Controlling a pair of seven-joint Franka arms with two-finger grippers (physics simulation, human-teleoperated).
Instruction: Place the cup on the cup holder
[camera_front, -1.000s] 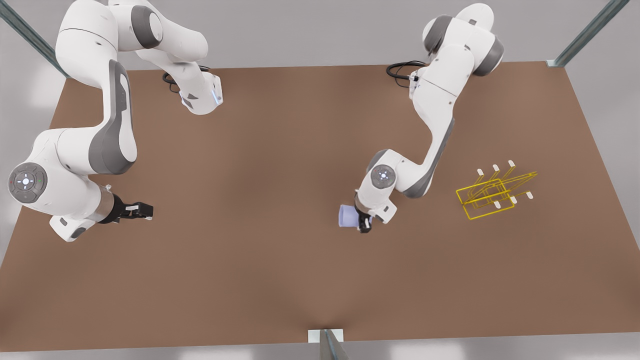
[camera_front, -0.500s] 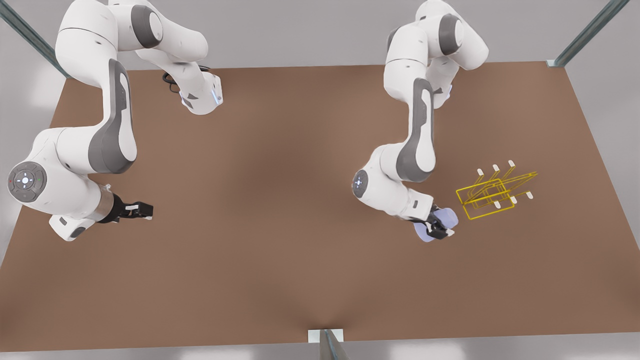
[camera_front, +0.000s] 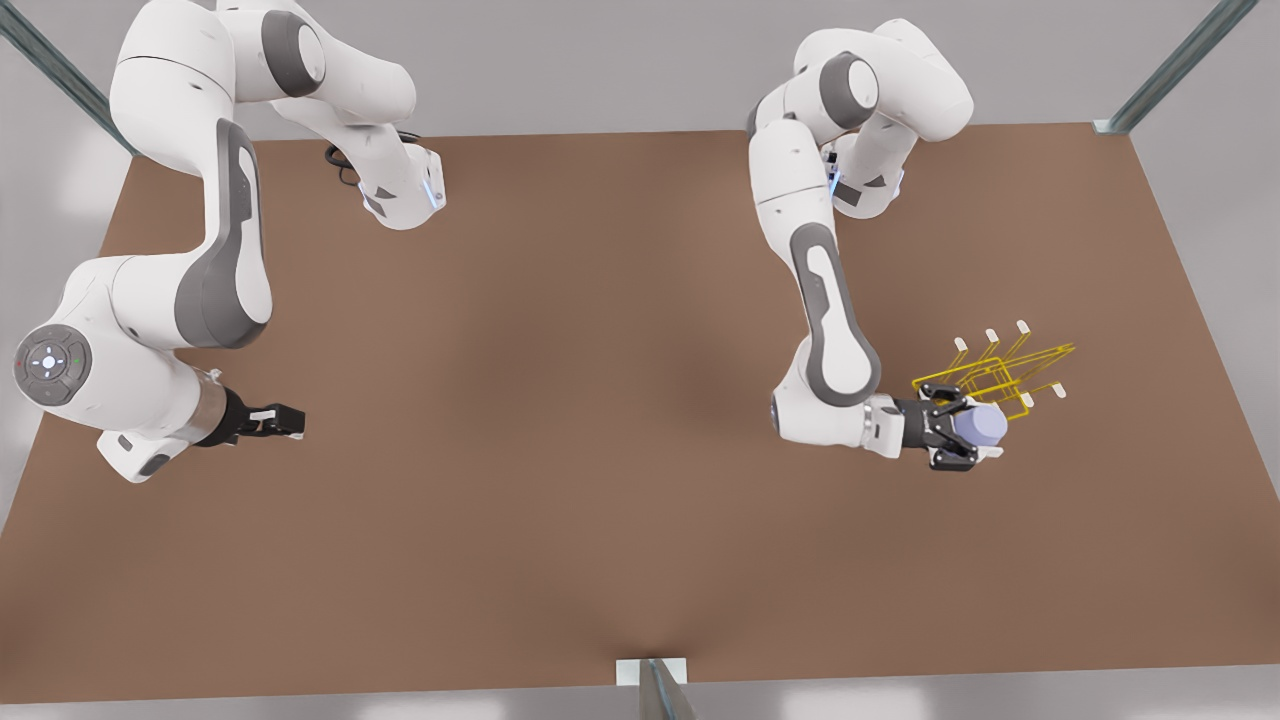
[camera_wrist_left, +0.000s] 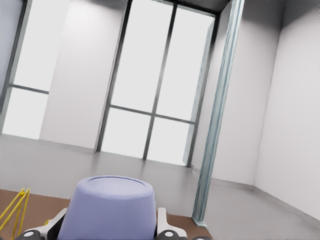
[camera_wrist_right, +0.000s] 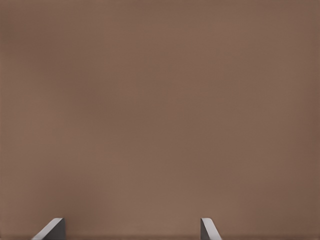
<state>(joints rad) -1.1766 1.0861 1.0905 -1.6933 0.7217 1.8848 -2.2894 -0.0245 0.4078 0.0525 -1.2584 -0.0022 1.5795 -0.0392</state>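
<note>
The left hand (camera_front: 975, 430) grips the cup (camera_front: 980, 426) on its side, right against the near edge of the cup holder (camera_front: 1000, 385) on the bench (camera_front: 560, 400), at the front view's right. The right hand (camera_front: 285, 421) waits well apart at the front view's left, fingers spread.

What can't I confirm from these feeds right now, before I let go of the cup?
- Whether the cup, held by the left gripper, sits on a prong of the cup holder: in the front view they overlap.
- The cup's open end: the left wrist view shows its closed base.
- The waiting right gripper faces bare table.
</note>
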